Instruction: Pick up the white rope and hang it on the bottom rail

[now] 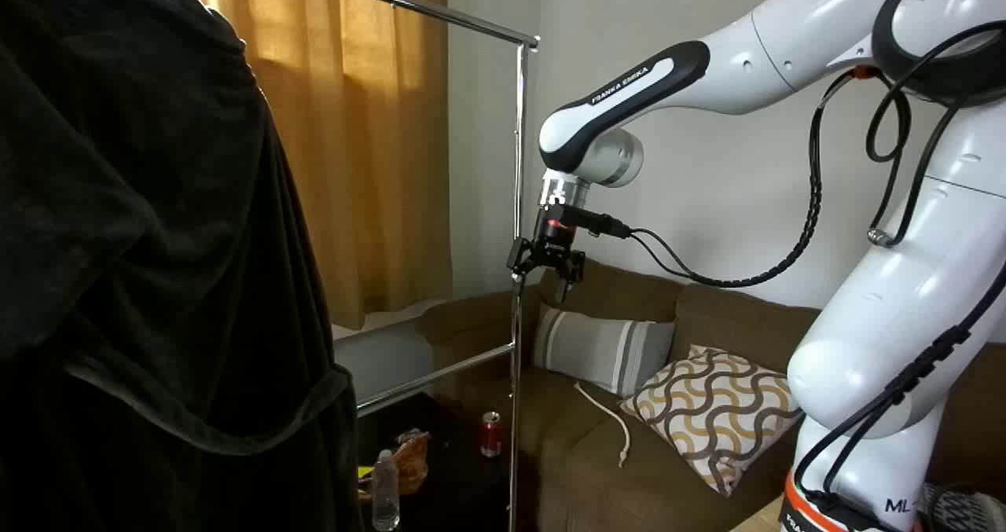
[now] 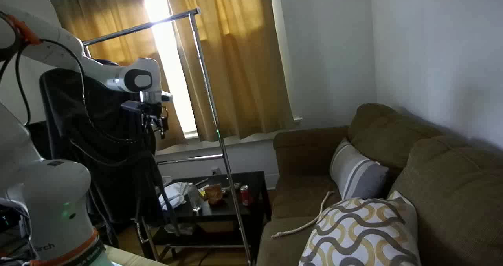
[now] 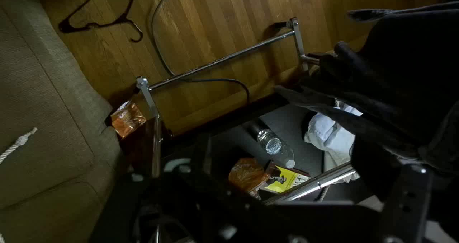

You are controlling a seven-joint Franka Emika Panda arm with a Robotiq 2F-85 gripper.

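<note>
This is a living room of a home. In an exterior view, a brown sofa (image 2: 310, 150) with cushions (image 2: 361, 234) fills the lower right, yellow curtains (image 2: 232, 69) hang toward the upper left, and below them stands a low table (image 2: 256, 182).

The white arm (image 1: 888, 304) stands bent at its high elbow (image 1: 943, 37), the forearm (image 1: 723, 60) slanting down to a wrist (image 1: 564, 188) turned downward. Beneath that, I see the black gripper (image 1: 540, 285) hanging, its two fingers (image 1: 574, 266) spread well apart and pointing down.
</note>
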